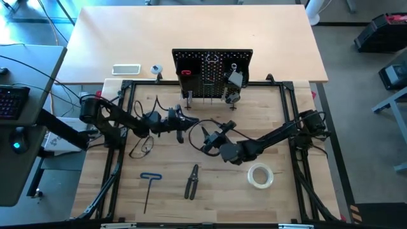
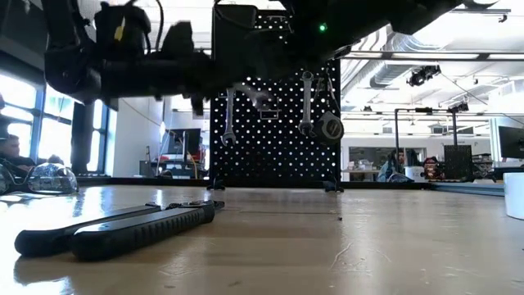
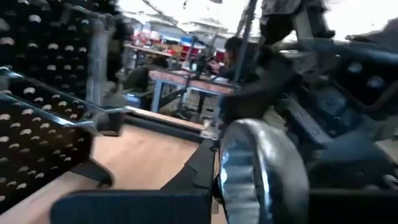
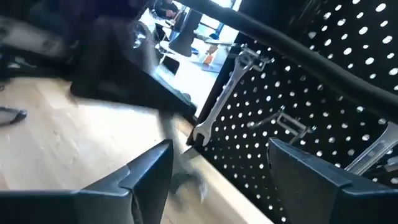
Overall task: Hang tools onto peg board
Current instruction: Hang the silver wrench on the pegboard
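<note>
The black peg board (image 1: 213, 73) stands upright at the table's far side, with silver wrenches (image 2: 307, 98) hanging on it. My left gripper (image 1: 180, 121) is in front of the board, shut on a silver wrench (image 3: 264, 174). My right gripper (image 1: 213, 130) is just to its right, open, its fingers (image 4: 149, 180) spread with nothing plainly between them. Safety glasses (image 1: 141, 147), a blue T-handle hex key (image 1: 149, 187), dark-handled pliers (image 1: 192, 181) and a clear tape roll (image 1: 260, 175) lie flat on the table. My left gripper holds the silver wrench with the ring end (image 3: 264, 174) standing out ahead between its two fingers. The place of contact lies below the left wrist view's edge. The fingers point about level, toward the table's right. The wrench is lifted clear of the table.
A white slab (image 1: 126, 69) lies on the far desk, left of the board. A black metal frame (image 1: 121, 127) borders the wooden table. The pliers (image 2: 123, 228) lie near the front, the glasses (image 2: 45, 178) at the left. People sit in the room behind.
</note>
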